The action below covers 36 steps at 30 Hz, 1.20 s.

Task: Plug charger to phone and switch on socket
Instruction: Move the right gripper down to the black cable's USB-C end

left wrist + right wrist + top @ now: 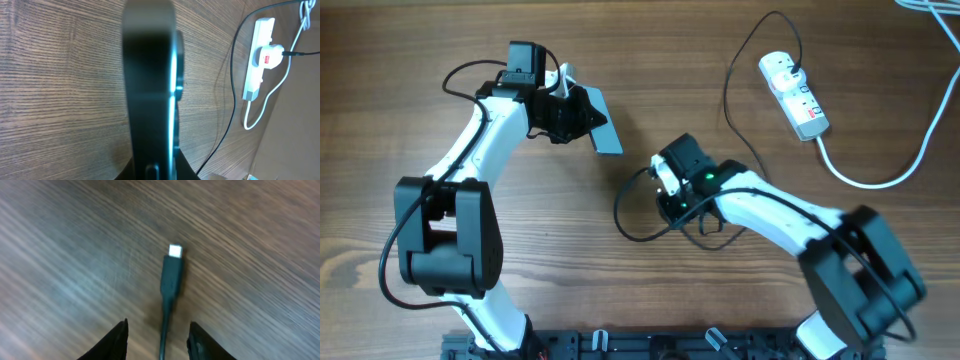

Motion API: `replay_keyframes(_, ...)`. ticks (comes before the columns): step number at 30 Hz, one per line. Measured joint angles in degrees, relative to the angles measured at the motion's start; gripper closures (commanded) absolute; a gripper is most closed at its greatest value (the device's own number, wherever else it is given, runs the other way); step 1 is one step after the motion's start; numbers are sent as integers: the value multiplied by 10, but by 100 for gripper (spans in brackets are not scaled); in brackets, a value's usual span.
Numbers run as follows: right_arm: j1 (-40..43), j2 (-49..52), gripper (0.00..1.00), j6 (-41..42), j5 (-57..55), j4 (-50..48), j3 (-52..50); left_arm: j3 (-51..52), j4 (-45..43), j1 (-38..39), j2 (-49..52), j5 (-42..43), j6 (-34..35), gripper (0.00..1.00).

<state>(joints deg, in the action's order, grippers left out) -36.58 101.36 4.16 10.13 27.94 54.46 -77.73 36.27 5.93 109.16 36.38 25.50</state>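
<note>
One wooden table (380,60) carries two black-and-white arms and one of each task item. The left gripper (565,112) is pinched onto one slim rectangular grey phone (602,128) and holds it above the table, left of centre. In the left wrist view the phone (150,85) stands edge-on, a dark slab rising from between the jaws.

One small white oblong power strip (795,95) lies flat near the far right edge, with two outlets and red marks on its face. One thick white cord (875,185) leaves its near end and curves off to the right.

One long thin black charger cable (727,95) runs from the power strip, arcs away, then drops toward the right gripper (668,190) at the table's middle, with a slack loop lying just beside it. In the right wrist view the cable's single plug (171,275), black with a pale metal tip, points away from the camera. The cable passes between the two dark fingers (116,340), which show a gap on either side of it. They do not pinch it. The plug and the phone are well apart.
</note>
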Motion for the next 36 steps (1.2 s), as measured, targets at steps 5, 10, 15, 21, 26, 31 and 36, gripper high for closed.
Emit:
replay_keyframes(5, -2, 15, 73, -5, -1, -33, 9, 0, -8, 6, 0, 0, 0, 96)
replay_keyframes(10, -2, 18, 80, -8, -4, -19, 12, 0, -29, 24, 0, 0, 0, 96)
replay_keyframes(15, -3, 18, 92, -9, -16, 10, 17, 0, -28, 27, 0, 0, -11, 96)
replay_keyframes(21, -5, 18, 95, -10, -37, 17, 19, 0, -29, 27, 0, 0, -26, 96)
replay_keyframes(26, -5, 18, 79, -11, -35, 17, 19, 0, -29, 27, 0, 0, -38, 96)
replay_keyframes(31, -5, 18, 82, -10, -36, 3, 19, 0, -30, 27, 0, 2, -42, 96)
replay_keyframes(36, -5, 19, 96, -8, -43, -7, 18, 0, -30, 27, 0, 2, -43, 96)
